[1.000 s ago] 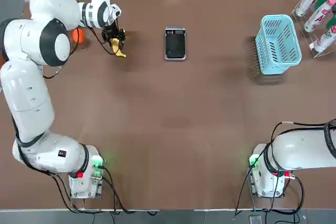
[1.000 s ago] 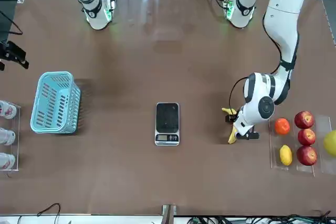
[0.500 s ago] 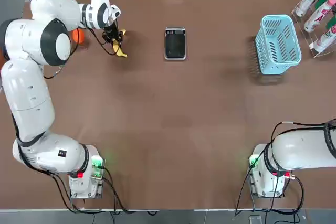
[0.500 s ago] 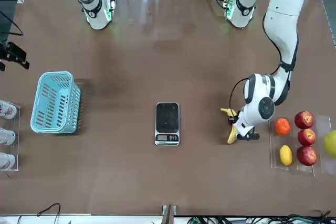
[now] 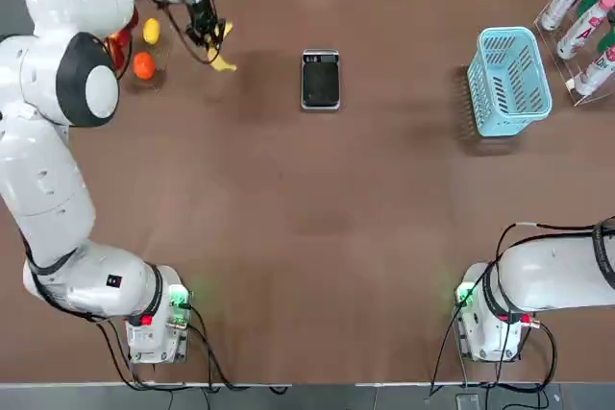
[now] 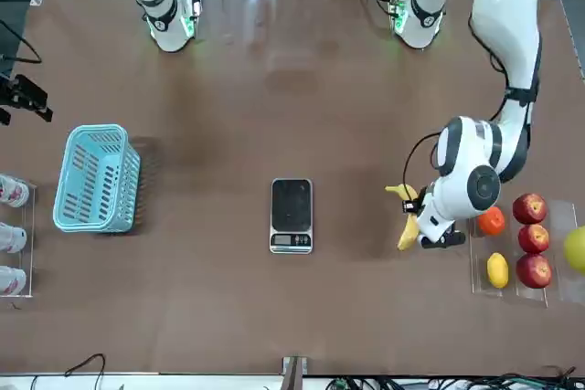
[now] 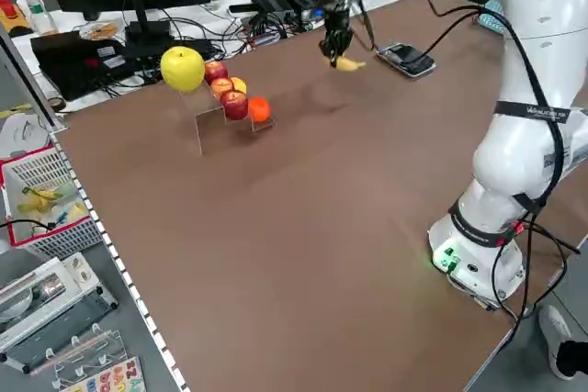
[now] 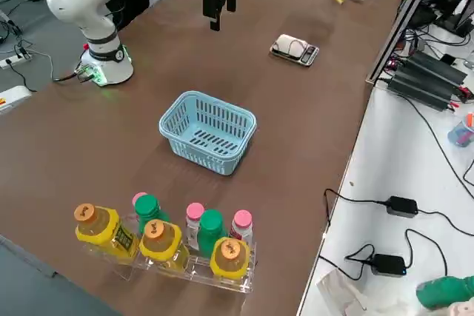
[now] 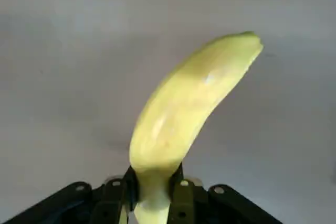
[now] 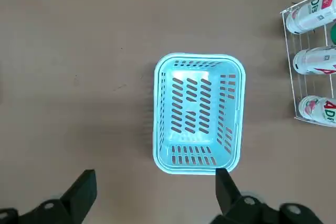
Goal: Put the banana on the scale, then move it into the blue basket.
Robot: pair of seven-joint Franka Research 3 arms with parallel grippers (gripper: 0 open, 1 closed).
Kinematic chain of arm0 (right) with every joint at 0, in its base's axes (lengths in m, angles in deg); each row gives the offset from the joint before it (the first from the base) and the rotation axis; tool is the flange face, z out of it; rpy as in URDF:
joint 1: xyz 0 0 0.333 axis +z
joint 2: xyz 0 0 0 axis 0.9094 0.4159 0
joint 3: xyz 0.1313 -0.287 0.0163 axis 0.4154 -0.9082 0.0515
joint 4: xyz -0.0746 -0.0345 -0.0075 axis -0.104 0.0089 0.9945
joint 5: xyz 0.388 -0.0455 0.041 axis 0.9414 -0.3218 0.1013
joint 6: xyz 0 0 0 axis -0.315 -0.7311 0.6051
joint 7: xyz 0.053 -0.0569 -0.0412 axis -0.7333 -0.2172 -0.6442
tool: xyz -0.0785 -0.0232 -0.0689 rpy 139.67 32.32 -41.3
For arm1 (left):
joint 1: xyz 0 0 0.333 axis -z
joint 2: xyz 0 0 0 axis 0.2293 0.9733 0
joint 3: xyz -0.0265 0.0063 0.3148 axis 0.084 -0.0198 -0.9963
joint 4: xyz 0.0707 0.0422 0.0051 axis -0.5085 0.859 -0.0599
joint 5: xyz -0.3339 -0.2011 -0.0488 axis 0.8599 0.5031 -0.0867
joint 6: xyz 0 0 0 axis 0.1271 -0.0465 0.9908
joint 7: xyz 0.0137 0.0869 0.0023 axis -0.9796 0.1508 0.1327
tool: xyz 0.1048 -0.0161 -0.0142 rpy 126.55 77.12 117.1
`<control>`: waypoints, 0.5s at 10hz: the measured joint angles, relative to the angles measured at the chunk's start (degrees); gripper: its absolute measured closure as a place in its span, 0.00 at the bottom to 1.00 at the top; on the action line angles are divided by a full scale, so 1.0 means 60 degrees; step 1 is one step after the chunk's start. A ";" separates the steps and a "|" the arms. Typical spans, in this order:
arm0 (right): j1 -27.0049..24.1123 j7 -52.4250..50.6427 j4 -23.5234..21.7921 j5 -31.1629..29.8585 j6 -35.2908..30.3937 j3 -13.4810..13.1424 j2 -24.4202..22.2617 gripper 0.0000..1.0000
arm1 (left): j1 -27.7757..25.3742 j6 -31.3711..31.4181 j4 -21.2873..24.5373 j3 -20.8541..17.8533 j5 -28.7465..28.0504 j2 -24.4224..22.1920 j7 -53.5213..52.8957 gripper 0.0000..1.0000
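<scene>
So the brown counter point(image 5: 307, 237) is carrying everything, and taking 12 o'clock as straight away from the robot, the blue slatted basket point(image 5: 507, 34) is sitting at about 3 o'clock from the scale. The right pincer point(image 10: 156, 173) is hanging wide open with nothing in it, around 4 o'clock from the scale. The left pincer point(image 9: 156, 169) is clenching the banana, well off at roughly 9 o'clock. The kitchen scale point(image 5: 320, 80) is lying flat with nothing on it.

The banana point(image 9: 173, 119) is sticking out past both fingers, pinched near its middle. I can't tell if it's clear of the counter. If you're doing this step, I'd be lifting straight up and slowly, since even that near-center grip could invite a swing. Then I'd be heading towards 3 o'clock, centering the fruit's curve over the scale and lowering gently before releasing.
</scene>
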 joint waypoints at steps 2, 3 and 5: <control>0.0014 0.0000 -0.0002 0.0000 0.0002 0.0008 0.0035 0.00 | 0.0296 -0.0181 -0.0700 0.0909 0.0000 0.0089 0.1819 0.73; 0.0017 0.0000 -0.0005 0.0000 0.0001 0.0013 0.0043 0.00 | 0.0669 -0.0132 -0.1261 0.1096 0.0001 0.0484 0.2757 0.73; 0.0021 0.0000 -0.0007 0.0000 0.0002 0.0017 0.0062 0.00 | 0.1804 0.0567 -0.2441 0.1117 0.0000 0.1581 0.4639 0.73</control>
